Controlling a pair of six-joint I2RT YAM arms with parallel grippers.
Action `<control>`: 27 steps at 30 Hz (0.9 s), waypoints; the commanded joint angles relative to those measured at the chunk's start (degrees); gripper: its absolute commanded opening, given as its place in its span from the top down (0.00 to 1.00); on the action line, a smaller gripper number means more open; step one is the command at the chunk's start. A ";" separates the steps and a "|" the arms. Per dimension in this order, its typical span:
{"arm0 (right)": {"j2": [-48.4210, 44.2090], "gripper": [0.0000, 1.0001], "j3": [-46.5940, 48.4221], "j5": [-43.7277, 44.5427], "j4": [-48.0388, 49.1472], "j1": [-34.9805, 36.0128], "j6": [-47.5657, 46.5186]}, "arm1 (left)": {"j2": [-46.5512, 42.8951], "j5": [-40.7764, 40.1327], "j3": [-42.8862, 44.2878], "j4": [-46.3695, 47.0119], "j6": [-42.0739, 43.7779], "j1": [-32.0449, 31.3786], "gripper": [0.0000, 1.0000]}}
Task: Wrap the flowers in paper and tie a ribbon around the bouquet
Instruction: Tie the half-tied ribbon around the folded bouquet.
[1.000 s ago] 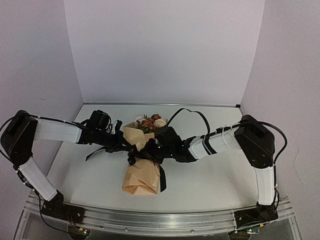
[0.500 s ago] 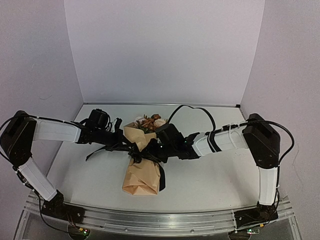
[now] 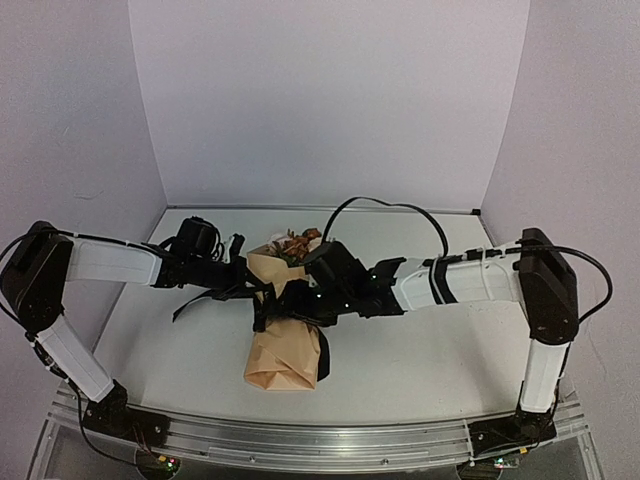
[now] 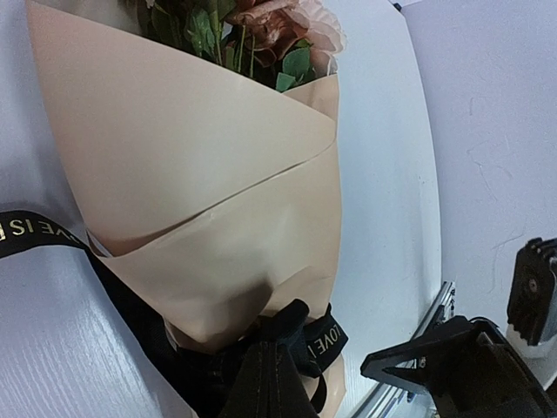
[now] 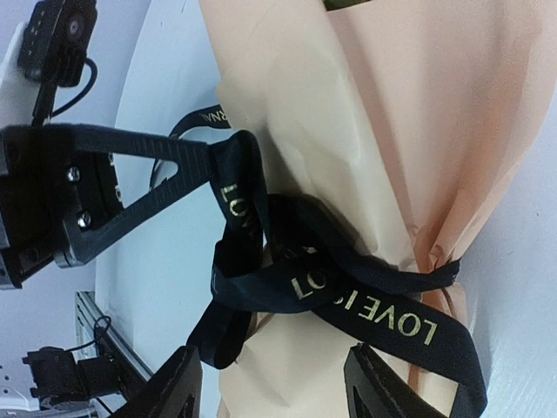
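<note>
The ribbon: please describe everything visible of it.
The ribbon is narrow black fabric with gold letters reading LOVE IS. It circles the pinched waist of the tan paper, crosses itself at one side, and loose tails trail off. The left gripper, shut, pinches it at the crossing; the open right gripper hovers over it.

Bouquet [image 3: 284,345]: tan cone lying on the counter [image 3: 430,355], frame centre, blooms toward the top.
Paper [image 4: 209,174]: peach-tan, folded in overlapping flaps, pinched at the waist, flaring below.
Flowers [image 4: 280,19]: pale pink and orange-brown blooms, green leaves, showing above the wide end.
Ribbon [image 5: 365,306]: black, gold "LOVE IS" lettering, wound around the waist, crossed, tails loose.
</note>
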 commanded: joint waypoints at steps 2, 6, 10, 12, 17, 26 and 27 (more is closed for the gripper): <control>-1.17 0.41 7.49 4.91 -10.56 3.50 -7.24 | -0.20 0.76 -0.57 2.57 0.00 0.04 1.00; 3.34 0.41 16.16 8.15 -19.35 5.68 -11.47 | -0.26 0.57 -0.61 2.56 -0.06 0.05 1.00; 7.39 0.40 22.30 8.97 -24.99 6.84 -13.90 | -0.16 0.83 -0.54 2.48 -0.06 0.05 1.00; 8.92 0.40 23.89 8.68 -25.84 7.20 -14.73 | -0.11 1.10 -0.41 2.35 0.09 0.05 1.00; 11.14 0.45 25.37 10.08 -27.46 8.05 -15.72 | 0.14 1.75 -0.27 1.87 0.59 0.04 1.00; 14.51 0.48 29.31 12.18 -28.20 8.37 -16.60 | 0.05 1.75 -0.51 1.91 0.57 0.05 1.00; 14.60 0.48 29.57 12.27 -28.22 8.37 -16.58 | 0.01 1.86 -0.53 1.90 0.63 0.05 1.00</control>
